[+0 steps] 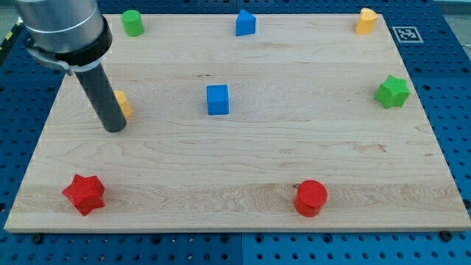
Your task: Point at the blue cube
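Note:
The blue cube [218, 99] sits on the wooden board [243, 169], a little left of the middle. My tip [115, 129] rests on the board at the view's left, well to the left of the blue cube and slightly lower. A yellow block [123, 104] lies right behind the rod, partly hidden by it, so its shape cannot be made out.
A green cylinder [132, 23] stands at the top left, a blue house-shaped block [245, 23] at the top middle, a yellow block [366, 20] at the top right. A green star [392, 91] is at the right edge, a red star [85, 193] at the bottom left, a red cylinder [310, 197] at the bottom right of middle.

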Tool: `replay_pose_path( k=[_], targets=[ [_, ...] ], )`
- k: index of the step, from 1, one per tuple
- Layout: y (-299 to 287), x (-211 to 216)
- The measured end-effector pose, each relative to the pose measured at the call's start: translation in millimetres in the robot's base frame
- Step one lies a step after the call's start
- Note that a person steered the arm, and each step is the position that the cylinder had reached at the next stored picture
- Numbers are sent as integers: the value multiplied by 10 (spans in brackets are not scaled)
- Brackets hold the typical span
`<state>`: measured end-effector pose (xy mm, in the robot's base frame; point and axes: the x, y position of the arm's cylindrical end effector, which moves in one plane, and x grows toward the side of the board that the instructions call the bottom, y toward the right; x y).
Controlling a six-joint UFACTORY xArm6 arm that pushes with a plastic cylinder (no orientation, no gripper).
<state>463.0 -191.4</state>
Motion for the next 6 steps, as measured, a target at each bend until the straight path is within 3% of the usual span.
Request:
replay_pose_path(
  k=[1, 3, 6],
  targets=[
    [-25, -42],
    [537, 28],
    [1371, -312]
  ],
)
